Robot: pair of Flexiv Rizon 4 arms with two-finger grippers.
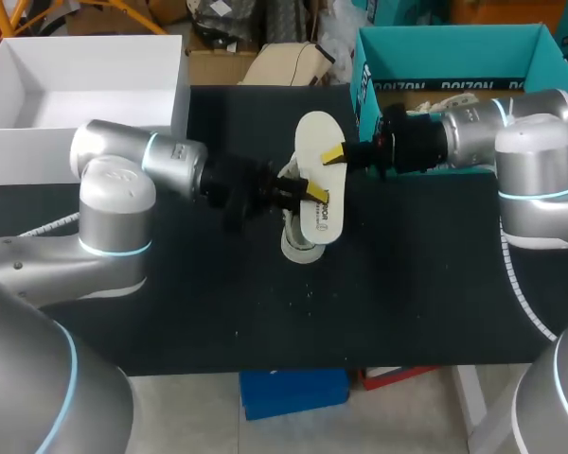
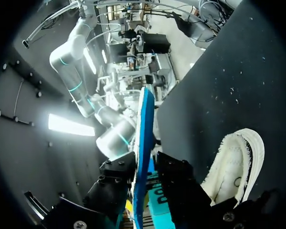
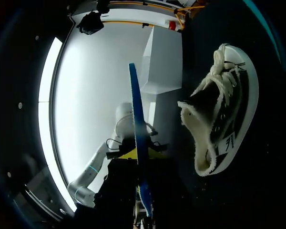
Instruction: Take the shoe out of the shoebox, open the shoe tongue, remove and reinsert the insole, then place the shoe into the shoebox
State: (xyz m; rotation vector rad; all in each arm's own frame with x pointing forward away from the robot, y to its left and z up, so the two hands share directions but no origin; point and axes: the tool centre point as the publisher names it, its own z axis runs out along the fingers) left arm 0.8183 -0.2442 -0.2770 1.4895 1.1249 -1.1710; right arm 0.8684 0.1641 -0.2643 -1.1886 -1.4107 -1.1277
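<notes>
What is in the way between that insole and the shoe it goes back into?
Nothing visible. The left tool and right tool hold the insole over the shoe, whose opening looks clear.

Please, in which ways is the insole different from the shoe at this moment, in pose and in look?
The insole hangs in the air, pinched by the left pincer and the right pincer; the shoe lies on the table, touched by neither. The insole is thin and flat, blue on one face; the shoe is bulky, with laces and a fleecy lining. Both are mostly white.
</notes>
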